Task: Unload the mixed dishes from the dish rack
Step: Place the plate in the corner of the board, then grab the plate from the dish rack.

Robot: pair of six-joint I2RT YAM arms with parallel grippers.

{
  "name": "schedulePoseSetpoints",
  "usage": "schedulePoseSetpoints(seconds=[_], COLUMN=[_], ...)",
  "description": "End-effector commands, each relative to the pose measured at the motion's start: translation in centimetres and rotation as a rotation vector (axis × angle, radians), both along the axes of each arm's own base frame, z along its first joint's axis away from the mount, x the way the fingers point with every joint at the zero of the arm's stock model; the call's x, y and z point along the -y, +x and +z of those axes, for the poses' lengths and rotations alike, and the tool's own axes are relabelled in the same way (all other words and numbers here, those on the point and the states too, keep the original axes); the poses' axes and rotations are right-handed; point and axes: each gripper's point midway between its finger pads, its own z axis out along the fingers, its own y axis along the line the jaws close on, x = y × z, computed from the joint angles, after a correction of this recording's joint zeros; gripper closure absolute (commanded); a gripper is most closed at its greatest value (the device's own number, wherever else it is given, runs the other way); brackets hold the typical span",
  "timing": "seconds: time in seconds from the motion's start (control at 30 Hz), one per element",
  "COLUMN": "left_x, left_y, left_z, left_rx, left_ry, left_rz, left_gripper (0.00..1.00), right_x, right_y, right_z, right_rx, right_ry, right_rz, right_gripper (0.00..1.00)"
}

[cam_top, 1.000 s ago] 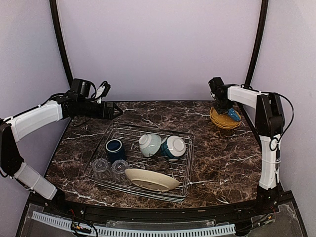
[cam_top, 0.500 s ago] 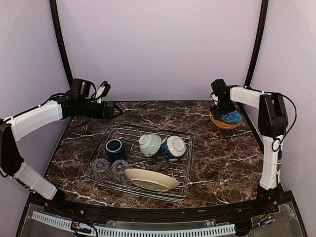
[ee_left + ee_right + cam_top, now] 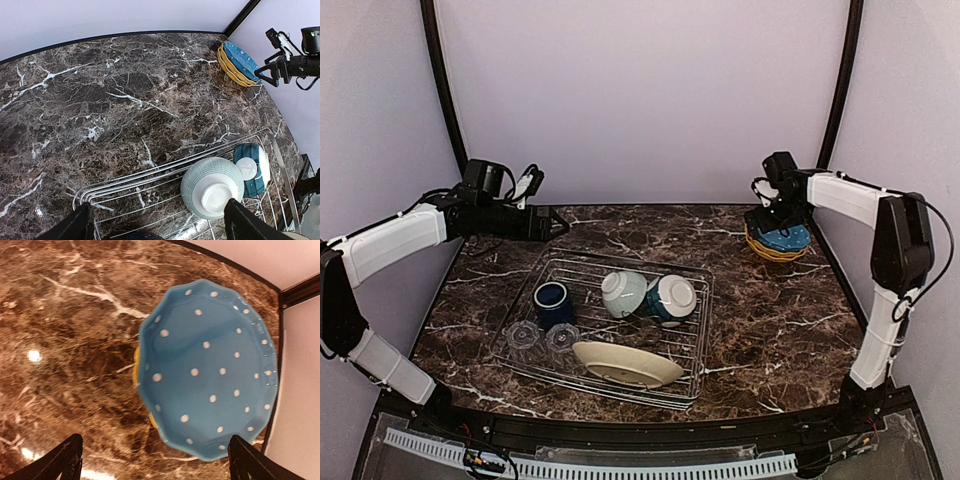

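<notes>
The wire dish rack (image 3: 588,262) sits mid-table. In it are a dark blue mug (image 3: 552,300), two upturned bowls, one pale (image 3: 623,292) and one teal (image 3: 671,298), two clear glasses (image 3: 523,335) (image 3: 562,338) and a cream plate (image 3: 627,364). At the back right a blue white-spotted plate (image 3: 210,370) lies on a yellow plate (image 3: 135,365). My right gripper (image 3: 156,460) hangs open just above them and holds nothing. My left gripper (image 3: 159,226) is open and empty, high over the rack's back left corner, with the dark blue mug below it.
The stacked plates (image 3: 778,242) are close to the right wall and the back corner post. Dark marble table (image 3: 770,320) surrounds the rack. Black frame rails rise at both back corners.
My right gripper has opened, let go of the blue spotted plate onto the yellow one, and drawn up and to the right. The left arm has not moved.
</notes>
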Motion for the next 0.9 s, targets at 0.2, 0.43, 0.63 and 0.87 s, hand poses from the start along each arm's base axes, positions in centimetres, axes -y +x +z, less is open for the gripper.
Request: schedulePoseSetpoints(seconds=[0.2,0.43,0.63,0.87], left_x=[0.1,0.4,0.5,0.7], left_y=[0.0,0.0,0.1,0.2], left_z=[1.6,1.4,0.9,0.3], left_rx=[0.022,0.009,-0.006,-0.027], left_ry=[-0.03,-0.044,-0.042,-0.049], left_rz=[-0.004,-0.012,-0.013,-0.019], left_gripper=[0.11,0.11,0.11,0.11], right_x=[-10.8,-18.4,-23.8,-27.2], right_y=[-7.8,-17.4,-26.2,-32.4], right_z=[6.8,10.1,11.7,11.8], right_rx=[0.075,0.042,-0.065,-0.22], right_ry=[0.63,0.774,0.856,0.919], right_rz=[0.35,0.747,1.035,1.187], right_gripper=[0.01,0.01,0.01,0.01])
